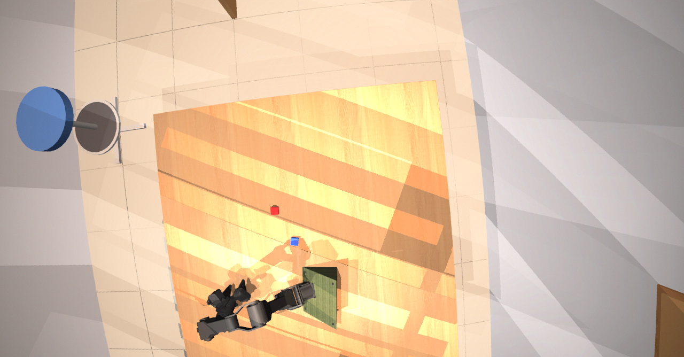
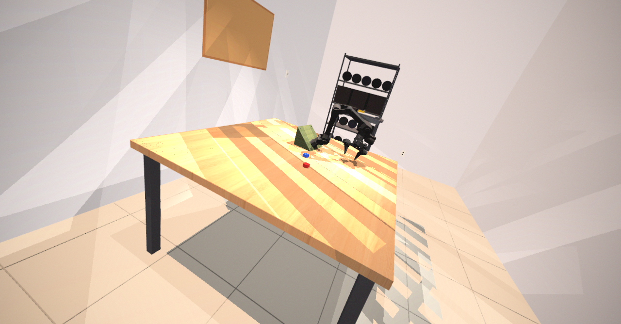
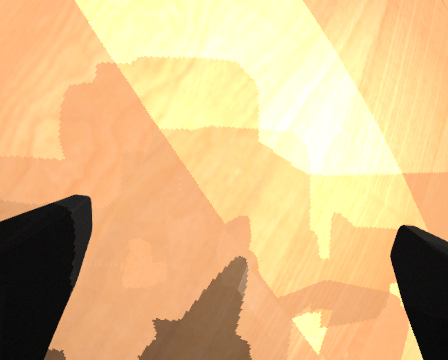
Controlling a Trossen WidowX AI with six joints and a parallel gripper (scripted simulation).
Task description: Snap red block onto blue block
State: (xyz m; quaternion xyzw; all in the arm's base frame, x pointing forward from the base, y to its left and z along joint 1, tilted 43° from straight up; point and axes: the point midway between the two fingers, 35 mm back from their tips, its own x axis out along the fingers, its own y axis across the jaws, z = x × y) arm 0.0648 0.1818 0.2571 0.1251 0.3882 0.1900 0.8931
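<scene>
Standing wide and holding nothing, the tool (image 1: pixel 235 286) (image 2: pixel 351 152) (image 3: pixel 250 230) hovers over the worktop (image 1: pixel 305 139) (image 2: pixel 243 161). The red block (image 1: pixel 274 210) (image 2: pixel 306 165) lies apart from the blue block (image 1: pixel 294 241) (image 2: pixel 305 154); picking, pressing and release all remain.

In the exterior view, you are seeing a wooden table (image 1: pixel 305 139) (image 2: pixel 243 161) spreading across the middle, with pale tiles (image 1: pixel 267 44) (image 2: pixel 87 261) covering the floor below. A brown board (image 2: pixel 238 26) is hanging on the grey wall (image 2: pixel 108 61) at upper left, and a black shelf rack (image 2: pixel 372 61) is standing right of centre. In the top view, a round blue seat (image 1: pixel 41 118) is showing at left, while bright bands of light are crossing the wood.
</scene>
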